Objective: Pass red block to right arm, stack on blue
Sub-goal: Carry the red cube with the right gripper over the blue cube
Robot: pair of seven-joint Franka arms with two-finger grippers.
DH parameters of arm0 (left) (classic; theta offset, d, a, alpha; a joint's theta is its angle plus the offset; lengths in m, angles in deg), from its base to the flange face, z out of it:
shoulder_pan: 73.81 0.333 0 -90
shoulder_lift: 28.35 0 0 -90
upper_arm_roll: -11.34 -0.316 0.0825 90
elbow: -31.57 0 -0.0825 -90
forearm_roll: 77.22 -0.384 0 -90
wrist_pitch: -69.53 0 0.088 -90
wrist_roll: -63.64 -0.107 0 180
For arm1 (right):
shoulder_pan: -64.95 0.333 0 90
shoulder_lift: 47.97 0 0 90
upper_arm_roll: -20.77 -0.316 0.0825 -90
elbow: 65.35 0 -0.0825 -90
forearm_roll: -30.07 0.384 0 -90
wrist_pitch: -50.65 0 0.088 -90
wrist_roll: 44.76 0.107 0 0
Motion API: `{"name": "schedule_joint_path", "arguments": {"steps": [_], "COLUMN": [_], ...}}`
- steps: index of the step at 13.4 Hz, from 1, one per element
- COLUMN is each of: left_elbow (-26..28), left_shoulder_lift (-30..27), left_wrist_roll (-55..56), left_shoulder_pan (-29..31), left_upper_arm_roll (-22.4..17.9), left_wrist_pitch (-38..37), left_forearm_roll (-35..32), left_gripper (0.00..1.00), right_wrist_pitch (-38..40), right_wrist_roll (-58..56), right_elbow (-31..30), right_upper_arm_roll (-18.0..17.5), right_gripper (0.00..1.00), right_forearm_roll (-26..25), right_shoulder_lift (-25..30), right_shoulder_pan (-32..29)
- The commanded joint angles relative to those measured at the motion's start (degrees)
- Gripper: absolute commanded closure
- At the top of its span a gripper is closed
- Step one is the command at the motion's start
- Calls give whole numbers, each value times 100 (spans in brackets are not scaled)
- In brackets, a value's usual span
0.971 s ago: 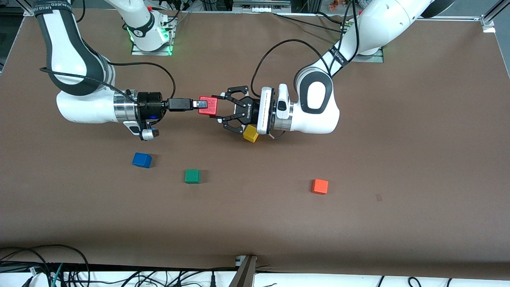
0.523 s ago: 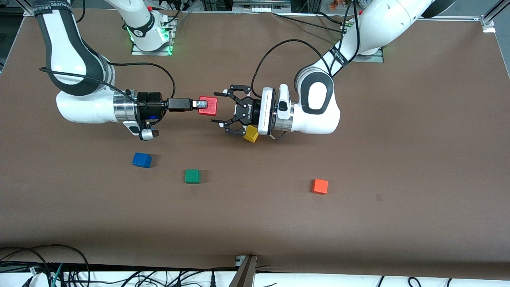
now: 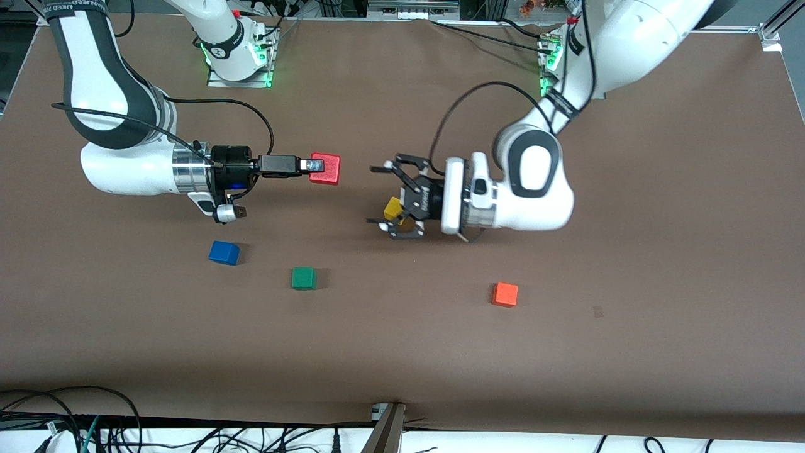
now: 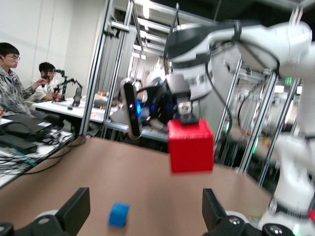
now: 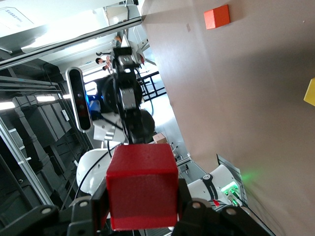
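The red block [image 3: 325, 168] is held above the table by my right gripper [image 3: 317, 165], the slim black one, which is shut on it. In the right wrist view the block [image 5: 142, 187] fills the space between the gripper's [image 5: 142, 199] fingers. My left gripper [image 3: 377, 195], with its black claw, is open and empty, a short way from the block toward the left arm's end. The left wrist view shows the red block [image 4: 191, 146] ahead of the open left gripper [image 4: 145, 215]. The blue cube [image 3: 224, 252] [image 4: 119, 214] sits on the table, nearer the front camera than the right gripper.
A yellow cube [image 3: 394, 209] [image 5: 310, 92] lies on the table, partly hidden by the left claw. A green cube [image 3: 303, 277] sits beside the blue one, toward the left arm's end. An orange cube [image 3: 505, 294] [image 5: 217, 16] lies farther toward that end.
The left gripper has drawn back from the red block toward the left arm's end, with its fingers open. The red block stays in the right gripper, which has shifted slightly.
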Motion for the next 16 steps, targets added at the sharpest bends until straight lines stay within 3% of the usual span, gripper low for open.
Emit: {"name": "schedule_joint_path", "arguments": {"steps": [1, 3, 5, 9, 14, 16], "left_elbow": [17, 0, -192, -1009, -1398, -1363], "left_shoulder_lift": [-382, -470, -497, -497, -769, -979], "left_wrist_roll": [5, 225, 234, 295, 322, 331], "left_shoulder_pan": [608, 1117, 1566, 2024, 2630, 2711], "left_upper_arm_roll": [58, 6, 15, 6, 23, -64], "left_wrist_pitch": [-262, -1103, -1667, -2766, -3795, -4015], "left_forearm_roll": [-1223, -1726, -2769, -4617, -5534, -5639], "left_gripper": [0, 0, 0, 0, 0, 0], "right_wrist_pitch": [54, 54, 54, 2, -533, -1051], "right_wrist_roll": [-60, -52, -25, -43, 1, 10], "right_elbow": [18, 79, 141, 229, 352, 361], "right_upper_arm_roll": [67, 129, 182, 261, 490, 577], "right_gripper": [82, 82, 84, 84, 84, 84], "right_forearm_roll": [-203, -922, -1668, -3986, -6861, -7558], "right_shoulder_lift": [54, 62, 89, 36, -173, -393], "right_shoulder_pan": [-44, -44, -44, -53, -61, -79]}}
